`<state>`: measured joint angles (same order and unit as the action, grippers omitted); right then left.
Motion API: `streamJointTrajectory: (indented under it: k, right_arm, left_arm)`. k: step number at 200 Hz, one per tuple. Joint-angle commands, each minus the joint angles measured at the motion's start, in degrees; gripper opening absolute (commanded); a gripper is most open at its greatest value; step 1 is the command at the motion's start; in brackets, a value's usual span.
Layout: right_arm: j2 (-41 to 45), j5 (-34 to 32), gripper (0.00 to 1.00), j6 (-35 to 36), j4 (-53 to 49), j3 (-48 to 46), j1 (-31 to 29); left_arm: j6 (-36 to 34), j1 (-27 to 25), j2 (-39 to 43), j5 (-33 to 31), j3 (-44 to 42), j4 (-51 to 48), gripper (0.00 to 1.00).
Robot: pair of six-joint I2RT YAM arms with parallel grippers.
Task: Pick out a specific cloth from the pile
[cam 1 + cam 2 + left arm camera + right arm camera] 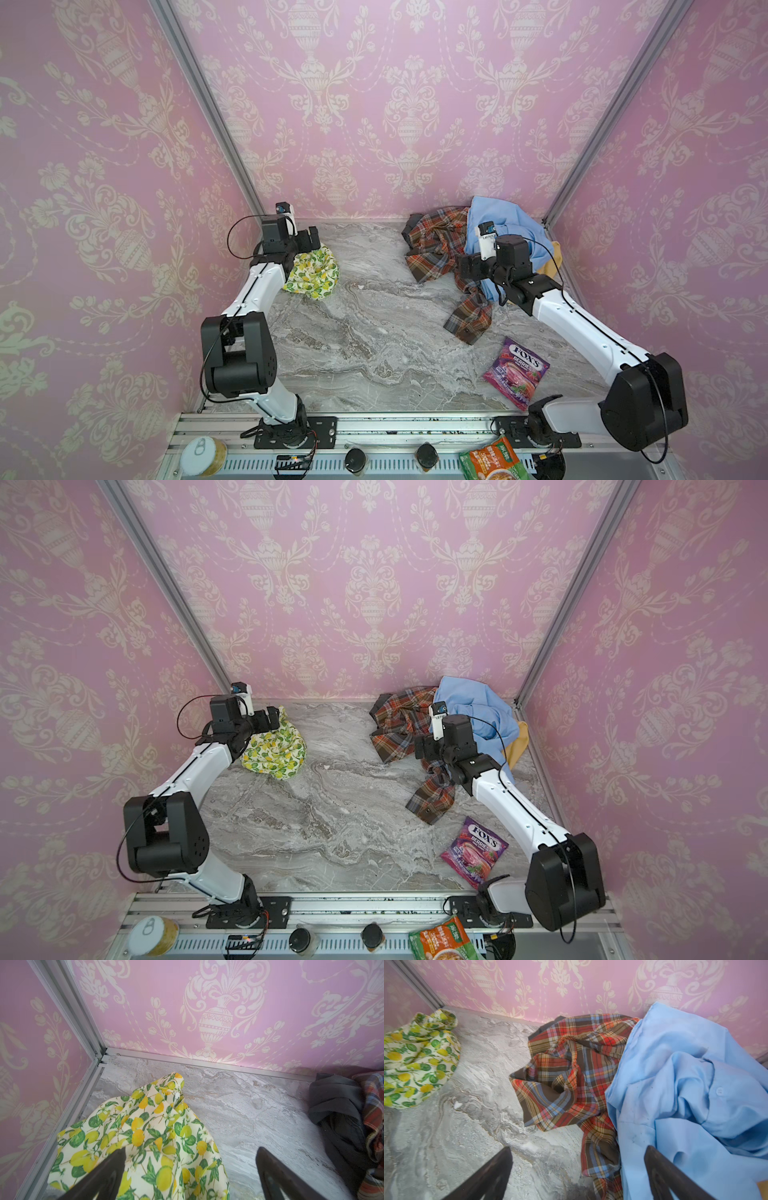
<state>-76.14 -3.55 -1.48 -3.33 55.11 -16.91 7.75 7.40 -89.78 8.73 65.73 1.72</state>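
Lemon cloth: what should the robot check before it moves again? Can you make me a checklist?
1. Lemon cloth lies apart from the pile: ok, bare table shows between them.
2. Left pincer is open and not gripping the cloth: ok.
3. Left pincer is clear of the cloth: ok, it hangs well above, though one finger overlaps it in the wrist view.
4. Right pincer is open and empty: ok, it hangs above the pile's edge.
5. Candy bag is out of the way: ok, it lies near the front, apart from the clothes.
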Motion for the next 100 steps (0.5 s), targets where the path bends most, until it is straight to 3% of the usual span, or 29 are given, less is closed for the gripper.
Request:
streamJointTrajectory:
  k: [1, 39, 65, 100]
  right_arm:
    - [2.4, -4.0, 1.00, 3.5, 11.3, -7.1, 1.2]
    - [3.2, -2.9, 1.00, 4.2, 25.3, -18.6, 4.7]
    - [1.5, -0.8, 1.00, 4.6, 31.6, -23.1, 7.9]
    - [0.8, 3.0, 1.00, 1.6, 37.7, -28.0, 13.6]
  left_arm:
    - [3.6, 0.6, 5.3, -0.6, -7.4, 7.4, 0.99]
    - [2.9, 0.8, 6.8, -5.0, -18.5, 13.3, 0.99]
    - [1.3, 0.8, 4.5, -7.6, -25.8, 22.5, 0.99]
    - [0.4, 0.8, 3.0, -9.5, -28.1, 25.0, 0.99]
